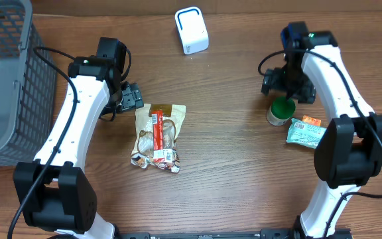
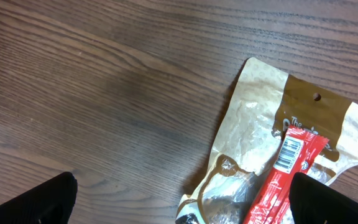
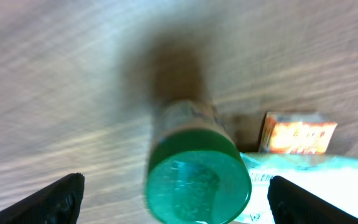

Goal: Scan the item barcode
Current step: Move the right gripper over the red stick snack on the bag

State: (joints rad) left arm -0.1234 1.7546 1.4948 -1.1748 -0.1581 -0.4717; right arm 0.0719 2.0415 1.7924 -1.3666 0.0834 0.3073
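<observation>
Under the spread right gripper (image 3: 178, 200) sits a blurred jar (image 3: 194, 177); left gripper (image 2: 179, 202) spread.

one basket (image 1: 32, 73), one scanner (image 1: 191, 30), one jar (image 1: 280, 111), four snack packs (image 1: 171, 113).

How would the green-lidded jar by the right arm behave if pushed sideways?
The green-lidded jar stands upright and looks narrow, so a high push could tip it. Round sides suggest it would roll once down. The teal packet beside it might block it.
</observation>
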